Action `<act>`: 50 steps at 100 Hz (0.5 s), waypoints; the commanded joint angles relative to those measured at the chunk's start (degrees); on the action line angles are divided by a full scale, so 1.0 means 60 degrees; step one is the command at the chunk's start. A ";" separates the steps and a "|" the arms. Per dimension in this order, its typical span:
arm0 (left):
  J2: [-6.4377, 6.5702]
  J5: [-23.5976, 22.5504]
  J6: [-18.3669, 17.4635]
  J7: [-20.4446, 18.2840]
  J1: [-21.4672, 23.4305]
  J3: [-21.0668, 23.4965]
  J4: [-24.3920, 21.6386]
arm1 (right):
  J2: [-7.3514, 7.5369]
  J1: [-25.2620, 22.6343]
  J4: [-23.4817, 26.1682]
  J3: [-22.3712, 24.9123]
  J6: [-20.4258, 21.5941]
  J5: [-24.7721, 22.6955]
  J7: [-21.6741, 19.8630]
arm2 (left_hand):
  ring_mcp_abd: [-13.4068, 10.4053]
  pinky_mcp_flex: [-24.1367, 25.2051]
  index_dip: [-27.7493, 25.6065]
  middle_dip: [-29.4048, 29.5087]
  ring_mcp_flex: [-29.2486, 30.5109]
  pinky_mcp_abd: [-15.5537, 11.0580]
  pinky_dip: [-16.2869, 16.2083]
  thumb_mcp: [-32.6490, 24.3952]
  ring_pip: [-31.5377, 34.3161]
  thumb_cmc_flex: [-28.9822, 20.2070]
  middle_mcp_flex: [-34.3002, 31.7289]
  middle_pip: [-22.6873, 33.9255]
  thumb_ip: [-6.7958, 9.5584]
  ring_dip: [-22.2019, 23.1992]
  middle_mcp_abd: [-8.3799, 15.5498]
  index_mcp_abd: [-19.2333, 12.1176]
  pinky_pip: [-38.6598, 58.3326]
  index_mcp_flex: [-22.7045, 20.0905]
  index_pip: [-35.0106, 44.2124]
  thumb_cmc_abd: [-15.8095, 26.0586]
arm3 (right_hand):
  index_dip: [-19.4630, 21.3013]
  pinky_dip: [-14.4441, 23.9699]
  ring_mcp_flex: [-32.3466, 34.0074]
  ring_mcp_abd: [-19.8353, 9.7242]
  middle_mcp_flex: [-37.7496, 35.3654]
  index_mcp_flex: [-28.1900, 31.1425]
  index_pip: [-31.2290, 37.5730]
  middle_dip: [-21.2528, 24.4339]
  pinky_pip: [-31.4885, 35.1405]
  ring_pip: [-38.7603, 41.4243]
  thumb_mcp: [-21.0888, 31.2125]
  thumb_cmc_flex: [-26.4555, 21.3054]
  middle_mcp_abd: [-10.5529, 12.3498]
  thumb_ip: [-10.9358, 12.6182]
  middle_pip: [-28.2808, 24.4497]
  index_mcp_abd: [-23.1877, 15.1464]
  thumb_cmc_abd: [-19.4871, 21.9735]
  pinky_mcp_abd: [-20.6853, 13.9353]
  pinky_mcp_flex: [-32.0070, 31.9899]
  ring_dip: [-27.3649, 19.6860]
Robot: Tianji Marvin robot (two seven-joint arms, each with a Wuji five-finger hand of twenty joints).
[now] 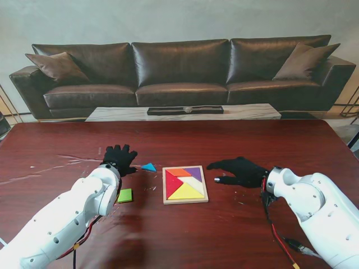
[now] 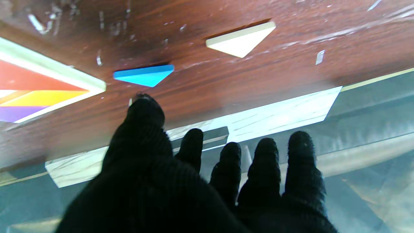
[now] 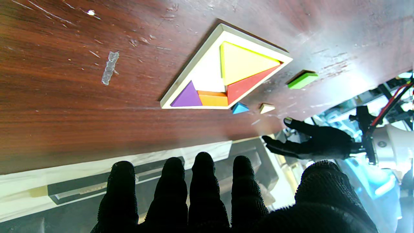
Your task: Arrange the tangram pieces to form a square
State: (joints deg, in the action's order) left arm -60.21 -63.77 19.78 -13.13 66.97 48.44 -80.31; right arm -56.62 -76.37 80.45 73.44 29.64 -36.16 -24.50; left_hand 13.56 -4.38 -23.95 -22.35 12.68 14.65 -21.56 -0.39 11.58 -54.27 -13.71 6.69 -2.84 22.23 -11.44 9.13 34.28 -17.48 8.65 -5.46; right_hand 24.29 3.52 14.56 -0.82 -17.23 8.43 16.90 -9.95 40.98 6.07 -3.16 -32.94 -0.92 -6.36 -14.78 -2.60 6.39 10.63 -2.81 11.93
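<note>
Both hands spread and holding nothing, left hand (image 1: 119,159) just beside the blue triangle (image 1: 148,167) probably to take it, right hand (image 1: 240,171) beside the tray (image 1: 165,186), already partly filled; green square (image 1: 124,195) loose on the surface (image 1: 224,235).

No writing, label, brand, number or sign can be read in any of the three views. The tangram tray (image 1: 165,193) and its coloured pieces show plain faces, the loose blue triangle (image 2: 144,75) and green square (image 1: 125,195) carry no marks, and the pale streaks on the worktop (image 1: 252,224) are scuffs and bits of tape, not lettering.
</note>
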 commanded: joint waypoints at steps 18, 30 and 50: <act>0.0081 0.0404 -0.0081 0.0080 -0.0394 -0.0170 0.0758 | -0.0022 -0.0036 0.0022 -0.0034 -0.0030 0.0036 -0.0057 | -0.0038 -0.0027 -0.0011 0.0095 0.0015 0.0018 0.0240 -0.0397 -0.0014 -0.0860 -0.0131 0.0187 0.0483 -0.0110 -0.0119 -0.0210 0.0055 -0.0095 0.0324 -0.0330 | -0.0057 -0.0109 -0.0058 -0.0035 0.0098 -0.0268 -0.0002 -0.0058 0.0054 -0.0005 0.0017 0.0029 0.0028 0.0219 -0.0083 -0.0223 0.0098 -0.0043 -0.0057 0.0033; 0.0082 0.0616 -0.0208 0.0172 -0.0637 -0.0350 0.1188 | -0.0020 -0.0045 0.0019 -0.0029 -0.0042 0.0050 -0.0073 | -0.0099 -0.0172 0.0026 0.0146 0.0125 -0.0056 0.0316 -0.0636 0.0084 -0.1077 -0.0149 0.0276 0.0488 -0.0156 -0.0110 -0.0355 0.0068 -0.0019 0.0420 -0.0482 | -0.0055 -0.0110 -0.0051 -0.0039 0.0092 -0.0266 -0.0003 -0.0058 0.0052 -0.0004 0.0017 0.0029 0.0043 0.0219 -0.0083 -0.0224 0.0093 -0.0051 -0.0055 0.0035; 0.0049 0.1118 -0.0528 0.0424 -0.1065 -0.0693 0.1951 | -0.0011 -0.0097 0.0057 0.0030 -0.0074 0.0039 -0.0122 | -0.0089 -0.0355 0.0362 0.0357 0.0151 -0.0139 0.0532 -0.1630 0.0304 -0.0915 0.0044 0.0449 0.0363 -0.0344 -0.0106 -0.0569 0.0119 0.0325 0.0596 -0.0820 | -0.0051 -0.0112 -0.0062 -0.0033 0.0093 -0.0266 -0.0006 -0.0058 0.0047 -0.0009 0.0016 0.0038 0.0040 0.0219 -0.0083 -0.0226 0.0098 -0.0050 -0.0058 0.0036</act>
State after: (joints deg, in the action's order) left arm -60.03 -57.40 17.21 -10.84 61.40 44.54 -69.65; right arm -56.62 -76.45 80.38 73.57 29.37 -35.71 -25.03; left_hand 13.01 -6.25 -22.57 -20.99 12.87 13.79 -18.87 -7.79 12.46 -58.31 -13.71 8.63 -2.83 20.46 -11.44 6.52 34.50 -17.26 11.67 -9.34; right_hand 24.29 3.52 14.56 -0.82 -17.23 8.43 16.90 -9.95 40.98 6.07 -3.16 -32.94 -0.92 -6.36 -14.78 -2.60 6.39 10.63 -2.81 11.93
